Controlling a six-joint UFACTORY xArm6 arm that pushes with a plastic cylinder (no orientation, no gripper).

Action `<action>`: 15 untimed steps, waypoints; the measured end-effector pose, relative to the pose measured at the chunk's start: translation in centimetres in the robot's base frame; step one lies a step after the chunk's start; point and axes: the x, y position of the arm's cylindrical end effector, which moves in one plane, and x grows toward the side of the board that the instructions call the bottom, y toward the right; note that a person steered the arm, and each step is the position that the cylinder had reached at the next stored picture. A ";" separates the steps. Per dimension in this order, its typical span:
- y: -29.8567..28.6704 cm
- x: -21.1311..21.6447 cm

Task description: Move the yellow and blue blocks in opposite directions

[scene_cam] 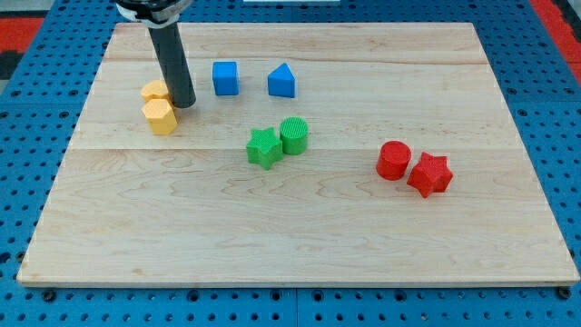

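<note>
— Just left of my tip (pixel 184 104), touching it, sat the two yellow blocks (pixel 160 107), one behind the other. What worried you?

— The arm ended in a bare rod, no hand to open or close, so a push off centre could have split the pair or slid past them.

— And the blue ones?

— The blue cube (pixel 225 78) stood near, right of my tip, the blue wedge (pixel 282 81) beyond it. A careless sweep along the tabletop (pixel 300 236) could have dragged them leftward with the yellows.

Tight around the blue cube

The blue cube (pixel 225 78) has a narrow gap to the rod's tip (pixel 184 104) and yellow blocks (pixel 160 116) leftward, blue wedge (pixel 282 81) rightward; bare counter (pixel 272 236) below.
</note>
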 end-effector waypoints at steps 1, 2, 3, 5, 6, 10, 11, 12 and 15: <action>0.0 -1.1; 0.7 -2.2; -1.7 -4.8; 5.3 -4.6; -2.0 -4.3; -5.1 -2.5; -2.4 -4.2; 5.0 -4.2; 5.3 -4.6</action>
